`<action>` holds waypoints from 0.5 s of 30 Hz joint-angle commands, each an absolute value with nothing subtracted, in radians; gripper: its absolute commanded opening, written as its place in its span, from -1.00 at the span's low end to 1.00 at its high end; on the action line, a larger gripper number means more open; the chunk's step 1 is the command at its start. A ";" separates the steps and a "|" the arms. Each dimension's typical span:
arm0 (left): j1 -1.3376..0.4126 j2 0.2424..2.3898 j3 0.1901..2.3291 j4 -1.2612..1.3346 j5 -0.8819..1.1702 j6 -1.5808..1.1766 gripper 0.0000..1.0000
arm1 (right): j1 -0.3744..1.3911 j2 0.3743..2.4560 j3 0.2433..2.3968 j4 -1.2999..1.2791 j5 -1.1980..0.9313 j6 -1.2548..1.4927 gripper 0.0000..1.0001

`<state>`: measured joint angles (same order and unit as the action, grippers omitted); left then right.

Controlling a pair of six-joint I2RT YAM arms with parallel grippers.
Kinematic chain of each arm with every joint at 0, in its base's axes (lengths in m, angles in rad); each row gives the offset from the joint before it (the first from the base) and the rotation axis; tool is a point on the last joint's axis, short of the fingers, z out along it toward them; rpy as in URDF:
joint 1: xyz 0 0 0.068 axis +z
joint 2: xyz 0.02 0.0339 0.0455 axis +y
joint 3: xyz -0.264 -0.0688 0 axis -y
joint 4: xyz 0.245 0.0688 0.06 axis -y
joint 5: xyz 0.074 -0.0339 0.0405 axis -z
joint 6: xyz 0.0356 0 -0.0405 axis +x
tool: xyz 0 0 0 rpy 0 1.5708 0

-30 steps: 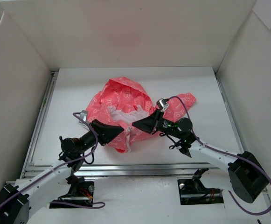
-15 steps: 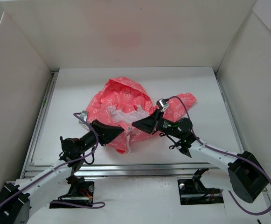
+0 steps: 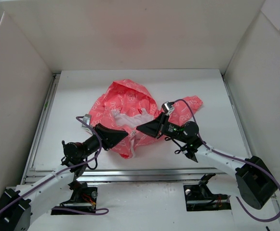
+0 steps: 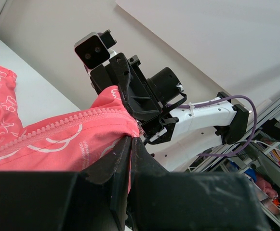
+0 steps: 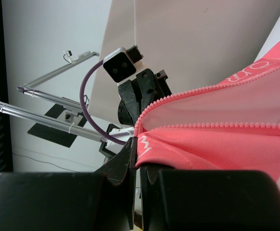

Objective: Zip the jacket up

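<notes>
White tabletop [image 3: 82,91] boxed in by plain white walls [image 3: 130,33], with a silvery rail [image 3: 144,172] along the near edge. At mid-table, crumpled, a small hooded jacket of thin coral-pink fabric with white printed motifs [image 3: 128,102], white lining [image 3: 125,118] showing at the open front. Near edge of the cloth raised off the surface and drawn between two black two-finger grippers.

From the left side: left gripper [image 3: 127,135], pressed together on the jacket's lower front edge. From the right side: right gripper [image 3: 139,129], likewise clamped on pink fabric, pointing at the other, tips just beside each other.

Through the left wrist camera: black fingers [image 4: 118,159] closed on a fold of pink cloth, a row of pink zipper teeth [image 4: 48,131] running off leftward along the edge, and the right gripper just beyond, biting the same bunch of fabric.

Through the right wrist camera: fingers [image 5: 125,159] shut on the jacket's edge at the point of a narrow V. Two rows of zipper teeth there, unjoined, spreading apart toward the right, thin pink fabric between them. Left gripper facing, close behind the pinch.
</notes>
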<state>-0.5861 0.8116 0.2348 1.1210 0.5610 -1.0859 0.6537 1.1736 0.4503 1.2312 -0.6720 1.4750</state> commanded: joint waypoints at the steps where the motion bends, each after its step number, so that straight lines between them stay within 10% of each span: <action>1: -0.578 0.815 0.255 1.233 0.572 -1.094 -1.00 | 0.649 1.150 0.483 1.582 -0.698 1.482 -1.00; 15: -0.578 0.824 0.253 1.250 0.569 -1.101 -1.00 | 0.650 1.143 0.479 1.578 -0.703 1.479 -1.00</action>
<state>-0.5861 0.8257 0.2317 1.1351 0.5606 -1.0988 0.6533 1.1732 0.4503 1.2312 -0.6785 1.4750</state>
